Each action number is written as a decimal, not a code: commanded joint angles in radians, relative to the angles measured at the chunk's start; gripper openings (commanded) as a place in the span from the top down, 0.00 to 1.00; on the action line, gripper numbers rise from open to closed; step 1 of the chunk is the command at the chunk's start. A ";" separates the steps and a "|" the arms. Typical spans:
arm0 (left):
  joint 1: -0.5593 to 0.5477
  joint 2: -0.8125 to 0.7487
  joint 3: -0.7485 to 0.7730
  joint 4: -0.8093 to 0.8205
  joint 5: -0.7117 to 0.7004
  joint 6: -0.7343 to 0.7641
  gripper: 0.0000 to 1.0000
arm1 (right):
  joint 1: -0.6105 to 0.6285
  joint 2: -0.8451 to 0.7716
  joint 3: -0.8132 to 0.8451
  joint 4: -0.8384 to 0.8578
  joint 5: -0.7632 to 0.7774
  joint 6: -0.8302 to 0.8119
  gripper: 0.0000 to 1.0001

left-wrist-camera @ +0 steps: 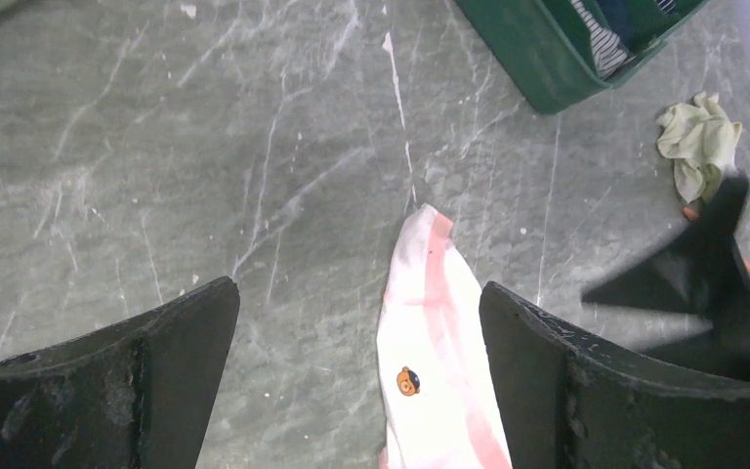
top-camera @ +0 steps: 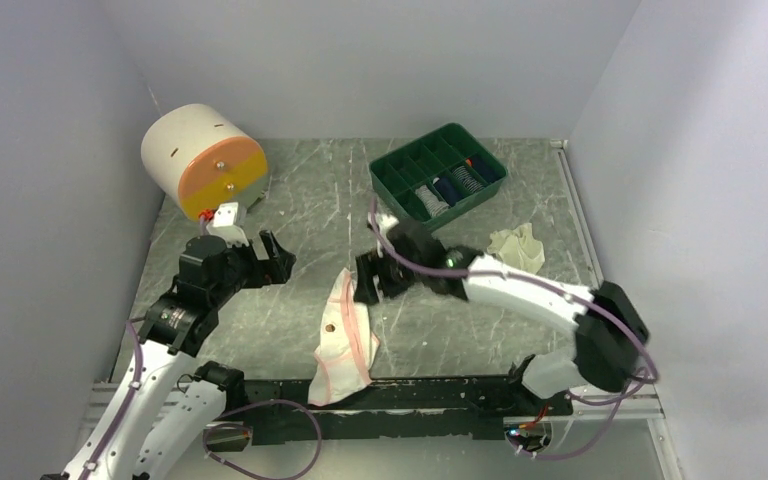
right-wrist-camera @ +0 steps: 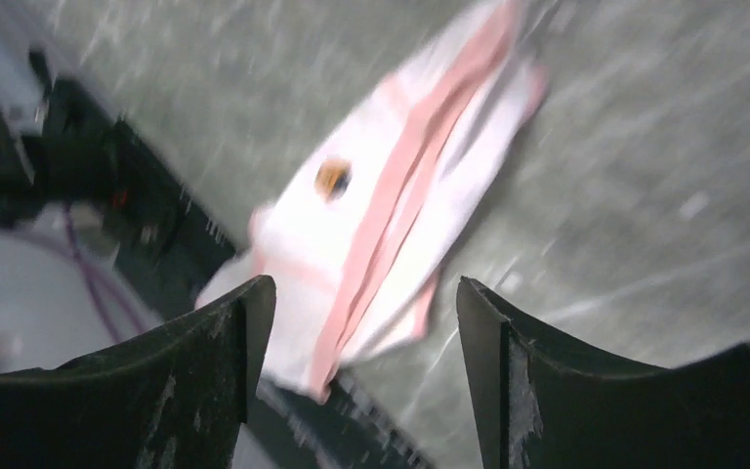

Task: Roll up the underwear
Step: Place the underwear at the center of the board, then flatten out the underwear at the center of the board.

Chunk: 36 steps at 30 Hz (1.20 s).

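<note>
The white-and-pink underwear (top-camera: 343, 335) (left-wrist-camera: 439, 362) (right-wrist-camera: 381, 234) lies flat and elongated at the table's middle front. Its lower end hangs over the black front rail, and a small bear print shows on it. My right gripper (top-camera: 372, 280) (right-wrist-camera: 366, 288) hovers just right of the cloth's upper end, jaws apart with nothing between them. My left gripper (top-camera: 260, 250) (left-wrist-camera: 359, 293) is wide open to the left of the cloth, holding nothing. The cream-white underwear (top-camera: 517, 247) (left-wrist-camera: 700, 147) sits crumpled at the right, near the green tray.
A green divided tray (top-camera: 438, 175) (left-wrist-camera: 547, 59) with rolled garments stands at the back centre-right. A white and orange cylinder (top-camera: 203, 160) lies at the back left. The black front rail (top-camera: 430, 395) runs along the near edge. Grey walls close in both sides.
</note>
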 commanded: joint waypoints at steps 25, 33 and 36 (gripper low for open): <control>-0.003 -0.046 -0.062 0.069 -0.090 -0.030 0.02 | 0.447 -0.117 -0.544 0.477 0.219 0.755 0.60; -0.003 -0.033 -0.054 0.057 -0.095 -0.025 0.02 | 0.447 -0.094 -0.549 0.548 0.160 0.761 0.62; -0.004 -0.027 -0.055 0.060 -0.084 -0.026 0.02 | 0.448 -0.087 -0.543 0.563 0.147 0.746 0.76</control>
